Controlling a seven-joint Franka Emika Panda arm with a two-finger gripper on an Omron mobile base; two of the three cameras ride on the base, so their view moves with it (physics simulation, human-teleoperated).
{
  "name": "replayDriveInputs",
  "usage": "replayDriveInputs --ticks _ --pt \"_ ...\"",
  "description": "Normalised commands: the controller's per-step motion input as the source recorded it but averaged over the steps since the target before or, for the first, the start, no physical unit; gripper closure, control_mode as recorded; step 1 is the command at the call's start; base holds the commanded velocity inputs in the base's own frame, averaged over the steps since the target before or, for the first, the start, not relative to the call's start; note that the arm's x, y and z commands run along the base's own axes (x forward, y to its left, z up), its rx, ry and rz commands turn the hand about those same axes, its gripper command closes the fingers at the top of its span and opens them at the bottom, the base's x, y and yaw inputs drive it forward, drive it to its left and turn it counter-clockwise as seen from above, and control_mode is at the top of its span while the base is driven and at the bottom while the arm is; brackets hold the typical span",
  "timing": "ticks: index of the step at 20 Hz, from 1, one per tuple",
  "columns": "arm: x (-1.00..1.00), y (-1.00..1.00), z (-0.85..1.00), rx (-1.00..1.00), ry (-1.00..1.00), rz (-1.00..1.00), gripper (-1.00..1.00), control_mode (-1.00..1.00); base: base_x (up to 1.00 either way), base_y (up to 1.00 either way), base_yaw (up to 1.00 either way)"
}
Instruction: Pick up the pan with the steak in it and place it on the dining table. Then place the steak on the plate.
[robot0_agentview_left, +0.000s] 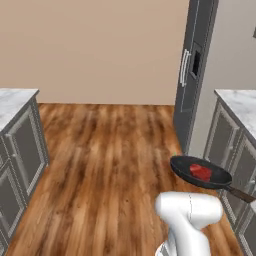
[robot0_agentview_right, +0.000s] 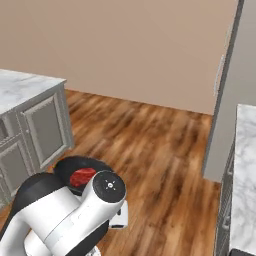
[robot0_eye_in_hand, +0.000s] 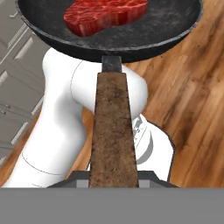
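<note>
A: Why is the pan (robot0_agentview_left: 201, 173) hanging over the floor (robot0_agentview_left: 105, 165)?
B: The tool is pinching its handle (robot0_eye_in_hand: 113, 131), carrying it level so the steak (robot0_eye_in_hand: 105, 14) is sitting inside it.

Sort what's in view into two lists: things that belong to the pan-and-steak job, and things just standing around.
Job:
- pan, carried above the floor by its handle
- steak, lying in the pan
- end effector, shut on the handle

Standing around:
- refrigerator
- marble counters on grey cabinets
- wooden floor
</note>
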Motion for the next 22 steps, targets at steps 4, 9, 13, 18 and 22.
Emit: replayDriveInputs --ticks 4,9,13,18,22 --pt "0.00 0.00 0.00 0.00 0.00 0.00 1.00 1.00 -0.03 0.00 0.50" --pt "0.00 0.00 0.00 0.00 0.00 0.00 1.00 1.00 -0.03 0.00 0.50" --pt "0.00 0.00 0.00 0.00 0.00 0.00 1.00 1.00 -0.03 0.00 0.50" --pt "0.00 0.00 0.00 0.00 0.00 0.00 1.00 1.00 -0.03 0.00 0.50" --pt "0.00 0.00 0.00 0.00 0.00 0.00 1.00 1.00 -0.04 0.00 0.50"
